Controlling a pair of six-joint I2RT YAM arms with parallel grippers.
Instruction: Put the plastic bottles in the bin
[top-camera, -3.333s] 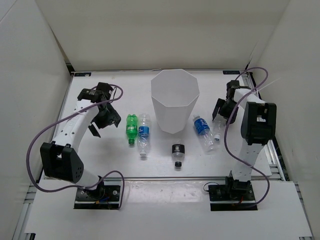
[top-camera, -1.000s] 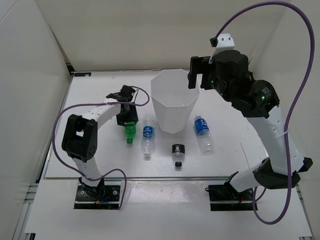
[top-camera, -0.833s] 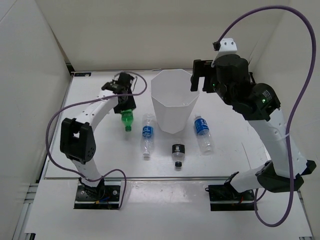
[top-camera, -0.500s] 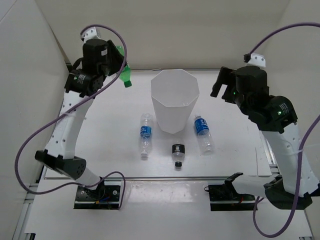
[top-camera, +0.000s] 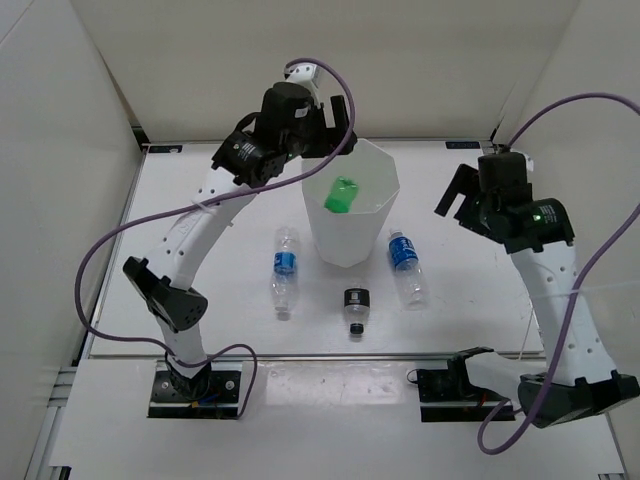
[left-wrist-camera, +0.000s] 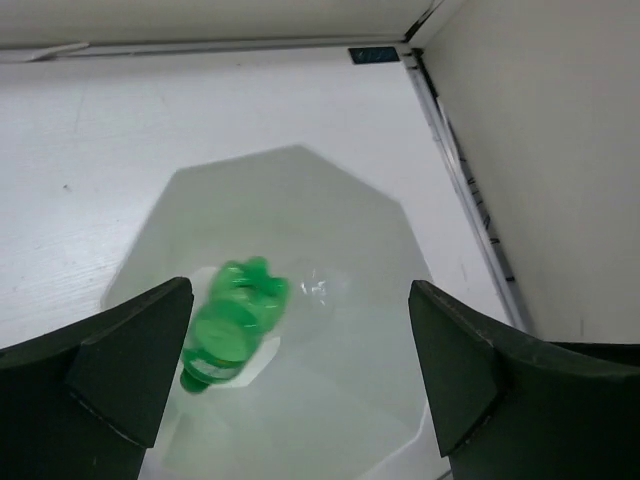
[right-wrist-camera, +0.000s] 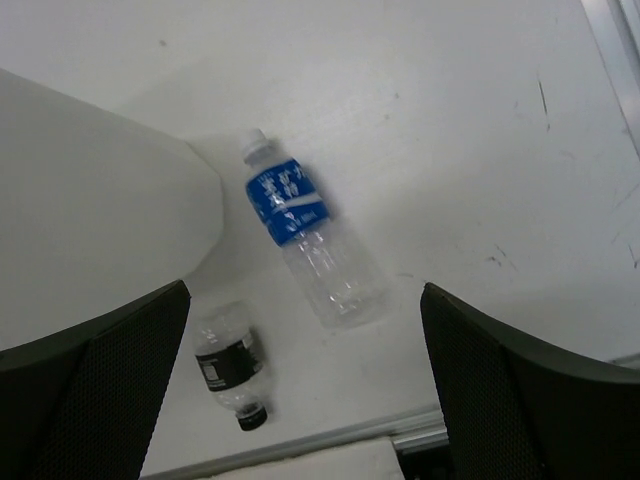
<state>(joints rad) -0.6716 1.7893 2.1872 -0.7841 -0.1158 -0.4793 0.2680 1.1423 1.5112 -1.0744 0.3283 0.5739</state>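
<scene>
The green bottle (top-camera: 342, 194) is inside the white faceted bin (top-camera: 345, 245), free of any grip; the left wrist view shows this green bottle (left-wrist-camera: 235, 320) against the bin's inner wall (left-wrist-camera: 340, 230). My left gripper (top-camera: 333, 135) (left-wrist-camera: 300, 292) hangs open over the bin's mouth with nothing between its fingers. On the table lie a clear blue-labelled bottle (top-camera: 283, 272) left of the bin, another blue-labelled one (top-camera: 405, 265) (right-wrist-camera: 300, 240) to its right, and a short black-labelled bottle (top-camera: 355, 306) (right-wrist-camera: 228, 365) in front. My right gripper (top-camera: 458, 198) (right-wrist-camera: 305, 290) is open, high above the right-hand bottle.
White walls close in the table at the back and both sides. A metal rail (top-camera: 545, 300) runs along the right edge. The bin's outer wall (right-wrist-camera: 90, 200) fills the left of the right wrist view.
My left gripper lifted the green bottle off the table, swung it over the bin and opened; the bottle is now in the bin. The right arm drew back rightward from the bin.
</scene>
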